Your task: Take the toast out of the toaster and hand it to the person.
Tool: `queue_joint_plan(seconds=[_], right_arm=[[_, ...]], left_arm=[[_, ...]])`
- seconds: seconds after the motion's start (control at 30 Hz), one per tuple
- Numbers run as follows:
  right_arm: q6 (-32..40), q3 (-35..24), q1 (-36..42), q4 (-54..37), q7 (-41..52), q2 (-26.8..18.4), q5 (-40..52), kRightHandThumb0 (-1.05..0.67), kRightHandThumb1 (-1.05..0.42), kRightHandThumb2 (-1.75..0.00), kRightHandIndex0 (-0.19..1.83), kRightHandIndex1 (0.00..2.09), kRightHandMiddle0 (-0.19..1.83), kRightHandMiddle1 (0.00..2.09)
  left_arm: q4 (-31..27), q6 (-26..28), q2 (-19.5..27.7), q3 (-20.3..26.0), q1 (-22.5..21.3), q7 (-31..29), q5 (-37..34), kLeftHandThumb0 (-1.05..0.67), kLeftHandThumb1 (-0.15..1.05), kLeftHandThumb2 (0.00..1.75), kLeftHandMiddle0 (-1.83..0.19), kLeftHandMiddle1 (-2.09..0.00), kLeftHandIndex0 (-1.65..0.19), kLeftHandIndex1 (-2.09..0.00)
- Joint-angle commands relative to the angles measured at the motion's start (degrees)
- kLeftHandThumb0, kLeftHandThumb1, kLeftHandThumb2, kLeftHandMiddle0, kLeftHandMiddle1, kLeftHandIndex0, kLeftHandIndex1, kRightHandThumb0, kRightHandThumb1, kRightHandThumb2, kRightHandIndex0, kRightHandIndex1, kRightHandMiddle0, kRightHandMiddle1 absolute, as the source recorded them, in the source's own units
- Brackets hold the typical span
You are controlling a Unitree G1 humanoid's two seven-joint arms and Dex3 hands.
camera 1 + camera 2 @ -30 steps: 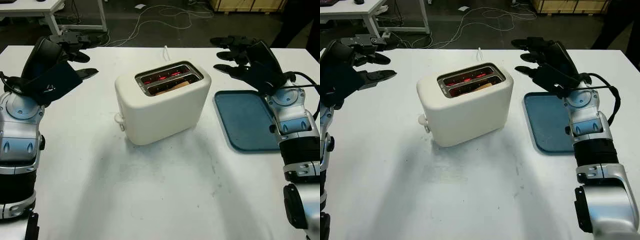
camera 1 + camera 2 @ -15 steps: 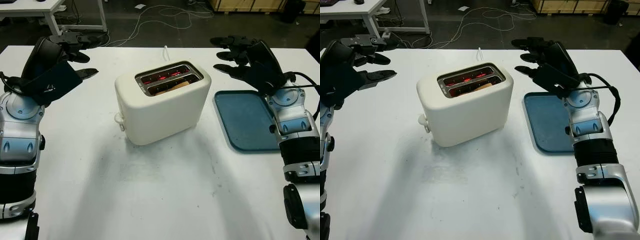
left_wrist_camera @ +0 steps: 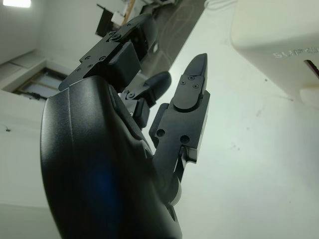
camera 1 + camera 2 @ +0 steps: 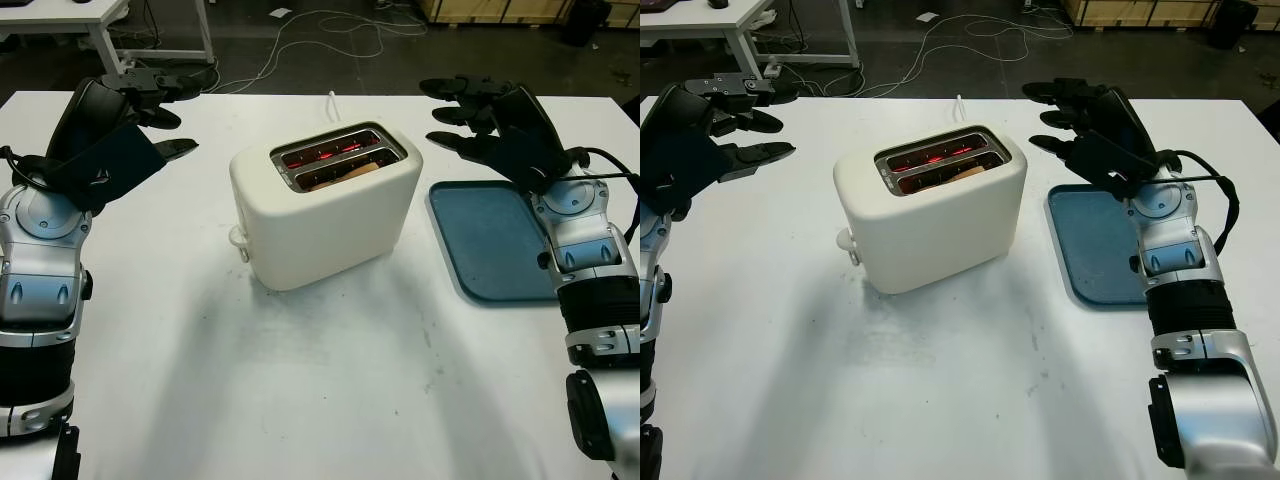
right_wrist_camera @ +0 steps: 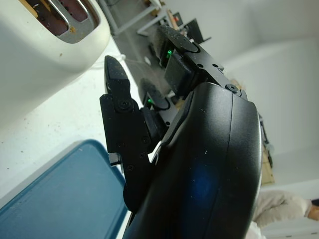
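Note:
A cream two-slot toaster [image 4: 325,205] stands mid-table, its slots glowing red inside. The brown edge of a slice of toast [image 4: 345,175] shows low in the nearer slot. My left hand [image 4: 150,105] hovers open above the table, well to the left of the toaster. My right hand [image 4: 470,115] hovers open to the toaster's right, above the far edge of the tray, a short gap from the toaster's side. Neither hand touches anything. The toaster's side [image 3: 279,40] appears in the left wrist view and its slotted top [image 5: 60,20] in the right wrist view.
A blue tray [image 4: 490,240] lies flat on the white table [image 4: 320,390] to the toaster's right. The toaster's white lever knob [image 4: 238,238] juts from its front left end, and its cord [image 4: 331,101] runs off the table's far edge. Cables and a table leg sit on the floor beyond.

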Motion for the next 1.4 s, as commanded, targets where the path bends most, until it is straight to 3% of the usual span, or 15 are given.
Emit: queue_joint_plan(seconds=[0.0,1.37], right_arm=[[-0.38,-0.39,0.1,-0.38,-0.56,0.4,0.29,-0.18,-0.92,-0.1,0.68,0.0,0.62,0.0],[-0.89,-0.51,0.14,-0.02,-0.36,0.29,0.58,-0.17,-0.92,-0.09,0.69,0.0,0.63,0.0]], left_arm=[[-0.18,-0.55,-0.11,0.2,0.0,0.15,-0.15,-0.13,0.9,0.0,-0.41,-0.82,-0.67,-0.08],[0.95,-1.78,-0.23,-0.24,-0.45,-0.03,0.41,-0.15,0.91,0.0,-0.4,-0.87,-0.67,-0.09]])
